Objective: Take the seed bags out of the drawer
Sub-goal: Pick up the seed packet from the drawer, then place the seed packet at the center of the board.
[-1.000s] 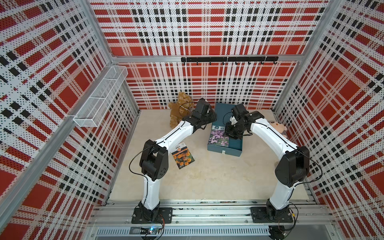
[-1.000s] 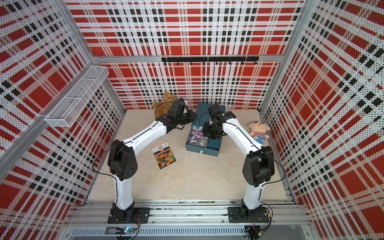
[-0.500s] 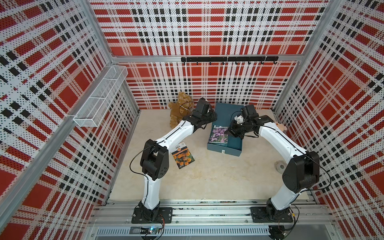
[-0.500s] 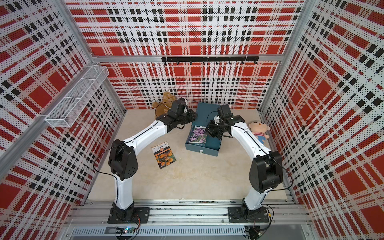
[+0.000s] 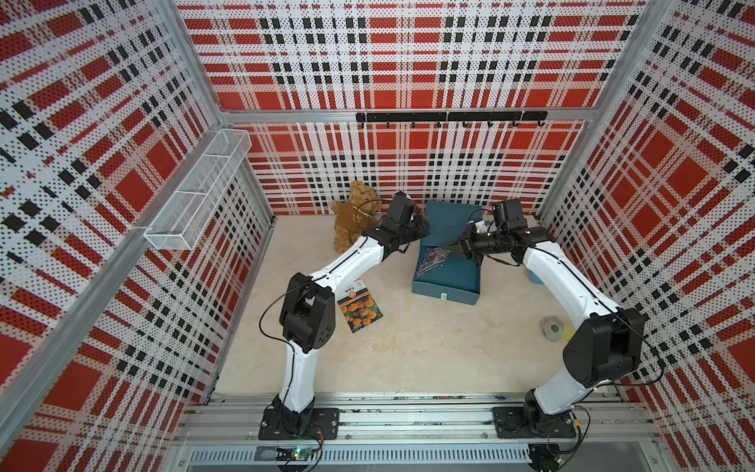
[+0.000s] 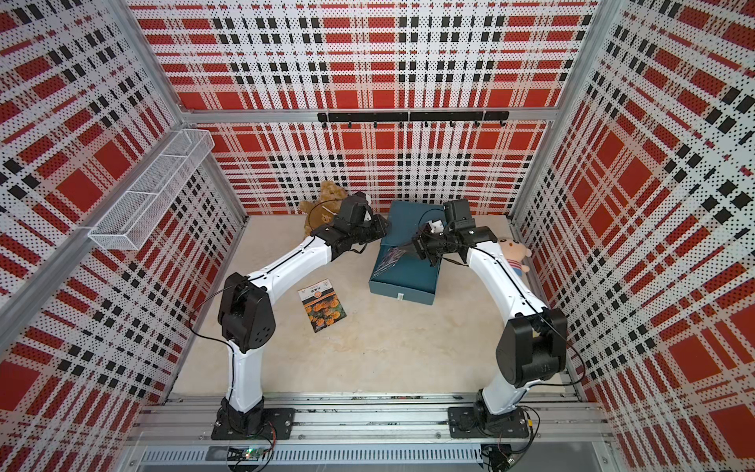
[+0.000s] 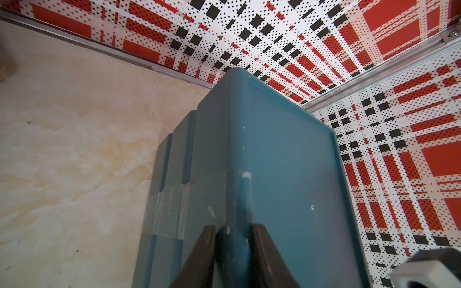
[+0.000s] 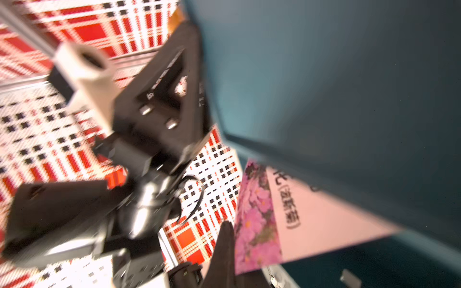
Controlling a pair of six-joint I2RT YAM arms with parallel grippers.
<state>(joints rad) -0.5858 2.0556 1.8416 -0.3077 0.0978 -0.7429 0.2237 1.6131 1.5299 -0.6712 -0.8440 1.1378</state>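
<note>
One cabinet: teal, standing by the back wall.
Drawer: pulled open; apart from the pink packet, no other bag shows inside.
Orange seed bag: already out, lying flat on the table, apart from the drawer.
Pink seed bag: tilted with one edge raised, not yet clear of the drawer; probably the last one.
Right gripper: closed on that raised edge.
Left gripper: jaws partly closed, clamping the cabinet's top corner edge.
</note>
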